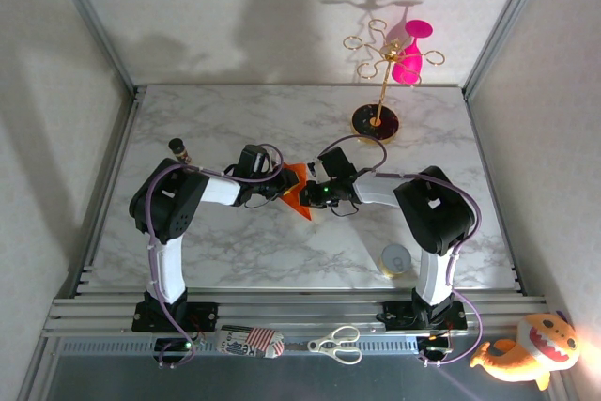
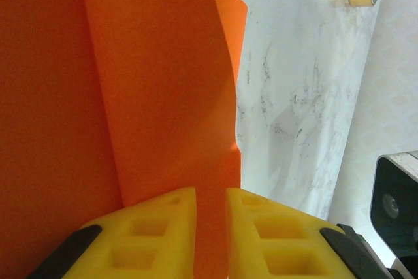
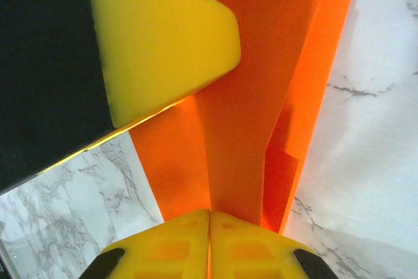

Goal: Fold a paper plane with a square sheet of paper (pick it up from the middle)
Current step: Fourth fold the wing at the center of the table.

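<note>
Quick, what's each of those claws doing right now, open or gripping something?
Left gripper: closed, pinching the folded orange paper.
Right gripper: closed, pinching the same paper.

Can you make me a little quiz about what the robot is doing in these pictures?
1. True or false: a robot arm is holding the glass.
2. What do the left fingers and right fingers pinch? A) scissors B) paper C) glass
3. Fill in: the toy sits off the table on the robot's near ____ side.
Key: 1 false, it hangs on the stand; 2 B; 3 right.
</note>
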Controlling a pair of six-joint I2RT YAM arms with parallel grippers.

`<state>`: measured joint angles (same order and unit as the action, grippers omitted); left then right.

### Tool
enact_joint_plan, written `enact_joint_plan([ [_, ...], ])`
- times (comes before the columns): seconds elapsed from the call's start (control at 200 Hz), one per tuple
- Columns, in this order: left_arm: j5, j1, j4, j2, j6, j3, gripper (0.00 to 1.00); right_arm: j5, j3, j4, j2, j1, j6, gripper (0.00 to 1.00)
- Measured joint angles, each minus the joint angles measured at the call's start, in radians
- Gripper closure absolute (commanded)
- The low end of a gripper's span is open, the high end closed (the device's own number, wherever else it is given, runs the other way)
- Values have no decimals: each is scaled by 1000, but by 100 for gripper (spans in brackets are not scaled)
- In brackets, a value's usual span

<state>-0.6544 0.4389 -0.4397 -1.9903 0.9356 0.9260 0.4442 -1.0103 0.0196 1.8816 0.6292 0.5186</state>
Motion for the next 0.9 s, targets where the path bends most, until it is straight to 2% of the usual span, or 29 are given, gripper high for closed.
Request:
enact_joint_plan([
  [0.896,0,1,33,0,0,17,80,-6,-9,4,27,0,-3,90],
])
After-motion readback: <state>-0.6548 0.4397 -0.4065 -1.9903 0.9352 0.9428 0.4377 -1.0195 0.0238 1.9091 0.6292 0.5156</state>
